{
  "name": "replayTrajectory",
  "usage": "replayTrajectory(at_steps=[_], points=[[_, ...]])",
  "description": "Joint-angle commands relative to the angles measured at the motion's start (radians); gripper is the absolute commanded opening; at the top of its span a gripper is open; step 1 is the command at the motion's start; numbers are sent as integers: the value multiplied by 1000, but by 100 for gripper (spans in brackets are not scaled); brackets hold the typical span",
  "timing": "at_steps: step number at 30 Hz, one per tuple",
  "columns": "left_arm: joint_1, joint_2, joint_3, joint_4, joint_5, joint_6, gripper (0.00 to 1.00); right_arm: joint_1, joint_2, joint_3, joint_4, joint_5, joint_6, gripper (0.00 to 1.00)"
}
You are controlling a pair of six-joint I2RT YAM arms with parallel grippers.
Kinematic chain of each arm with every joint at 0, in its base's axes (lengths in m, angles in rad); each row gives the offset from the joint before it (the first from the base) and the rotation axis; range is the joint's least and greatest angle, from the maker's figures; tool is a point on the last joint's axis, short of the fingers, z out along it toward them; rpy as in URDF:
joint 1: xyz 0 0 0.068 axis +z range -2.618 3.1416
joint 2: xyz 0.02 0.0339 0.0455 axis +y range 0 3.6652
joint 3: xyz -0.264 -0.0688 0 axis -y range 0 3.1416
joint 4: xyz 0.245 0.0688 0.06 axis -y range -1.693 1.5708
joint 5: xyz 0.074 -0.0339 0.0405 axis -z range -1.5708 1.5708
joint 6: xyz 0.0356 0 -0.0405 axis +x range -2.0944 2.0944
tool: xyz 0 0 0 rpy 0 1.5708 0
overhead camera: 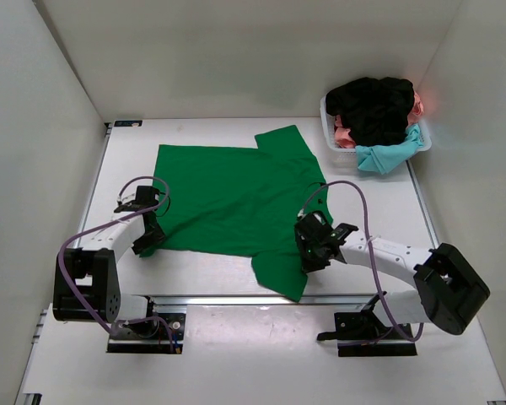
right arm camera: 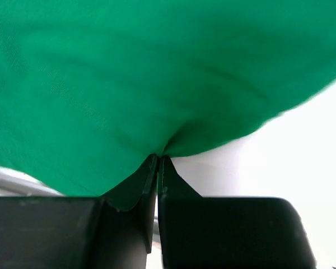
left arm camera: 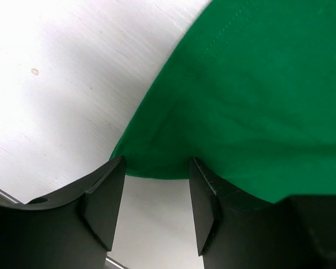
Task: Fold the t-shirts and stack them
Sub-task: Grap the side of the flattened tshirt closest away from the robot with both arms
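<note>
the green shirt lies flat on the table, its long axis running left to right: hem at the left, collar and sleeves at the right. both grippers sit on its near edge, one toward each end.

the left gripper is at the near hem corner with its fingers apart. the corner of cloth lies in the gap but is not pinched. the right gripper is closed tight on a fold of green cloth by the near sleeve (the cloth bunches into the pinch in the wrist view).

so the near edge is caught at one end only. i judge the left has to close before any lift, or the edge would come up skewed. the likely fold goes away from the arms, across the short axis. the table is white and smooth, so the cloth should slide easily.

white walls stand close on the left, right and far sides. the basket sits in the far right corner, near the far sleeve but apart from it, heaped with a black shirt over a pink shirt and a teal shirt.
</note>
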Motion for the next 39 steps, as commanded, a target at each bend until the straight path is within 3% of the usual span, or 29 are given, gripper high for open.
replayTrajectory(at_steps=[1,6,19,29,30,32,33,34,39], points=[[-7,-39,-11,-16,49,11,60,-88,7,-26,-49,40,-42,0],[-21,-44,-3,-62,71,14,60,-221,-40,-29,-85,54,-136,0],[-61,-25,-17,-128,117,-13,64,-344,-43,-11,-67,56,-208,0],[-137,145,17,-109,122,-67,60,-440,-48,32,-62,63,-233,0],[-148,156,15,-95,128,-79,55,-444,-47,37,-65,63,-227,0],[-159,156,7,-73,129,-98,27,-462,-53,38,-69,57,-231,1],[-159,144,7,-55,137,-99,6,-464,-59,45,-70,57,-231,0],[-154,133,-3,-59,143,-107,0,-470,-66,46,-85,51,-237,0],[-98,59,12,-105,172,-96,0,-516,-79,74,-130,13,-242,1]])
